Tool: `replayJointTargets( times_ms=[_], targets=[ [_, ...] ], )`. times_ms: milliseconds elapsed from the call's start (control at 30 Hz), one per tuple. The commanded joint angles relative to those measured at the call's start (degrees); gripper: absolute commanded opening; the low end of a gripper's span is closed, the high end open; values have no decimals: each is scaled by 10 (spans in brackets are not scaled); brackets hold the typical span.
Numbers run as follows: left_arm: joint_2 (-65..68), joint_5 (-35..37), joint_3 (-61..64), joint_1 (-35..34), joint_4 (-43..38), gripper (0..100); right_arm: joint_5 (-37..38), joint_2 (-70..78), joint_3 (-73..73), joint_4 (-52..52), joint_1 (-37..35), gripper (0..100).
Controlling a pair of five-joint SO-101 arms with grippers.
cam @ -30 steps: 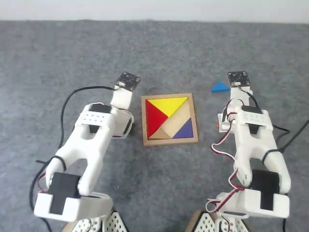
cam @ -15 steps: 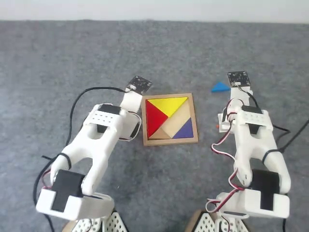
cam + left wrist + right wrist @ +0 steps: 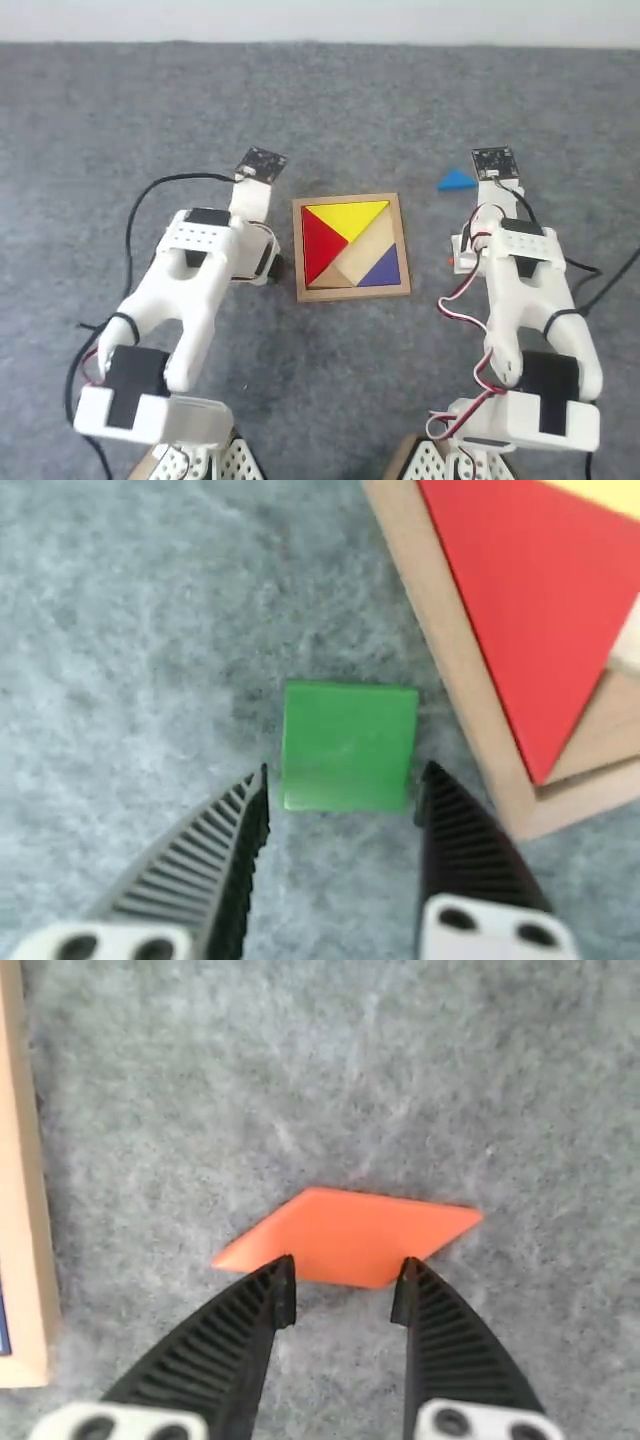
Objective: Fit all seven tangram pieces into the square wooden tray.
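The square wooden tray (image 3: 402, 240) holds a yellow triangle (image 3: 347, 217), a red triangle (image 3: 320, 248) and a blue-violet triangle (image 3: 382, 270); bare wood shows between them. In the left wrist view a green square (image 3: 349, 745) lies flat on the carpet just off the tray's edge (image 3: 450, 670). My left gripper (image 3: 345, 800) is open, a finger at each side of the square's near end. My right gripper (image 3: 345, 1282) is open over the near edge of an orange parallelogram (image 3: 350, 1235), which lies on the carpet right of the tray (image 3: 20, 1160). A small blue triangle (image 3: 456, 181) lies beyond the right arm.
Grey carpet covers the whole table. The left arm (image 3: 195, 285) lies along the tray's left side and the right arm (image 3: 525, 290) along its right. Cables trail from both arms near the front.
The left arm swung right toward the tray half a second ago and has swung back left. The right arm has kept still.
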Motion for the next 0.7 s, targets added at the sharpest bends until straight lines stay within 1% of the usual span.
replayJointTargets(
  times_ms=[0,100,200,433,567,667],
  targets=[
    [50,5,-80,15,39,239,5,-36,-4,-9,7,165],
    [125,2,-152,14,95,239,5,-36,-4,-9,7,165],
    [171,1,-196,18,130,236,5,-36,-4,-9,7,165],
    [146,-4,-167,19,110,229,5,-36,-4,-9,7,165],
    [128,-4,-142,33,90,168,5,-36,-4,-9,7,165],
    [108,-7,-121,40,74,151,4,-36,-4,-9,7,165]
  ],
)
